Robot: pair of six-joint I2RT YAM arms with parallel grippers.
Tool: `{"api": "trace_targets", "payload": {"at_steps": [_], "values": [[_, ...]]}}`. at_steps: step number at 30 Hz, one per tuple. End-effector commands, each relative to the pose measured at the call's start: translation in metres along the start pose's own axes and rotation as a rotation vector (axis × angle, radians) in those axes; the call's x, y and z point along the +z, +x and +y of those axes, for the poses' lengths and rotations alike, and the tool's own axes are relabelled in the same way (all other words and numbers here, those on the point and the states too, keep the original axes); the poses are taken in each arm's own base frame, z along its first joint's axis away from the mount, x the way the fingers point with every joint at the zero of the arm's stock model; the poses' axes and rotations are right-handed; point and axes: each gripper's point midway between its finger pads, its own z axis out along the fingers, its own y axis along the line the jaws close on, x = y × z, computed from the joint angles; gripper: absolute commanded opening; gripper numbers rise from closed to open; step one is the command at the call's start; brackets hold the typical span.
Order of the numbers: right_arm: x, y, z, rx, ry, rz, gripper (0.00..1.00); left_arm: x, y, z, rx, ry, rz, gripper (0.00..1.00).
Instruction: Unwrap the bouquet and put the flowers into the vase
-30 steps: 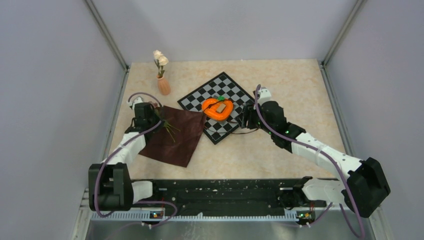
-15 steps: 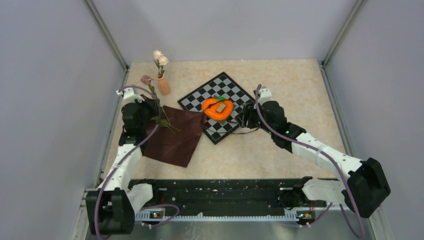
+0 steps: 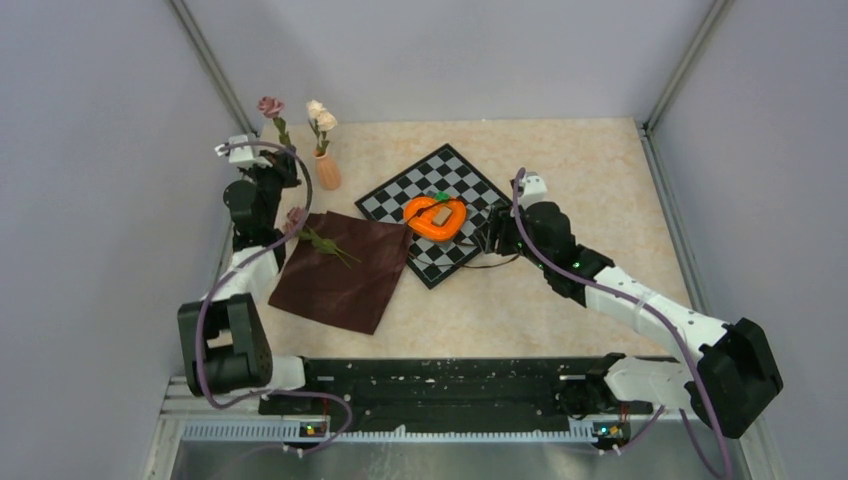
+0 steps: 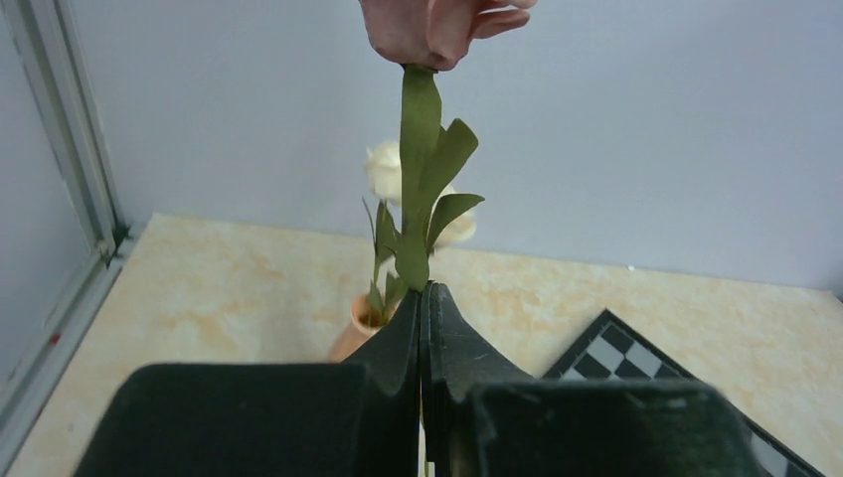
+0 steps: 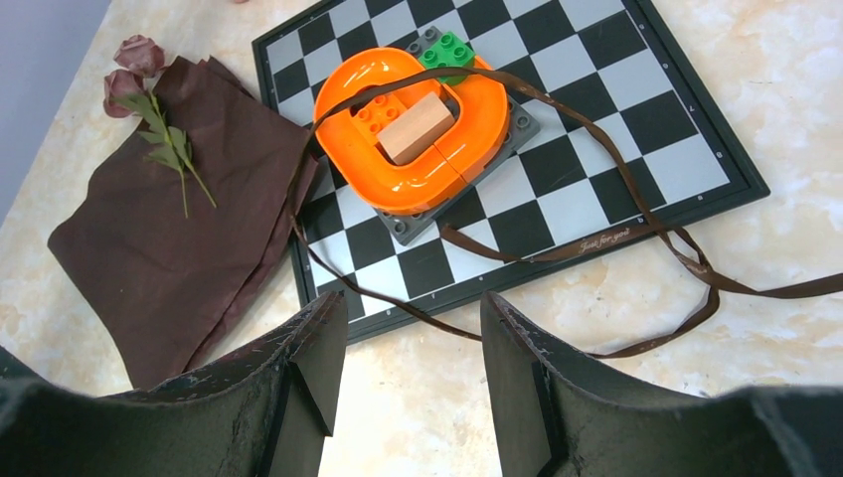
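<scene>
The bouquet lies unwrapped: its maroon cloth (image 3: 340,272) (image 5: 169,258) is spread flat on the table's left side. Two mauve flowers (image 3: 300,224) (image 5: 134,68) lie on its far corner. My left gripper (image 3: 284,160) (image 4: 425,290) is shut on the green stem of a pink rose (image 3: 270,105) (image 4: 437,25), held upright in the air just left of the vase (image 3: 327,172) (image 4: 356,333). The terracotta vase holds cream roses (image 3: 320,115) (image 4: 383,169). My right gripper (image 3: 492,235) (image 5: 413,318) hangs open and empty by the chessboard's right corner.
A chessboard (image 3: 455,170) (image 5: 636,109) carries an orange heart-shaped toy (image 3: 435,217) (image 5: 408,134). The thin brown ribbon (image 5: 616,229) trails loose over the heart, the board and the table in front of my right gripper. The left wall post stands close behind my left arm.
My left gripper has risen from the cloth with the pink rose and carried it back toward the vase. The right arm has not moved.
</scene>
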Motion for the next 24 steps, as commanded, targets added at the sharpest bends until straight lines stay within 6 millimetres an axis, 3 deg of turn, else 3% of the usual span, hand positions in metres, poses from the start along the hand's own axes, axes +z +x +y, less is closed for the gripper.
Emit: {"api": "trace_targets", "payload": {"at_steps": [1, 4, 11, 24], "values": [[-0.003, -0.025, 0.002, -0.018, 0.013, -0.064, 0.54, 0.033, -0.072, -0.009, 0.111, 0.073, -0.265, 0.0], [-0.002, -0.028, 0.001, -0.019, 0.027, -0.071, 0.54, 0.053, -0.083, -0.006, 0.114, 0.084, -0.316, 0.0], [-0.001, -0.037, 0.001, -0.002, 0.037, -0.109, 0.54, 0.091, -0.066, 0.01, 0.111, 0.099, -0.336, 0.0], [0.01, -0.038, 0.0, -0.009, 0.056, -0.1, 0.54, 0.111, -0.038, 0.019, 0.105, 0.129, -0.342, 0.0]]}}
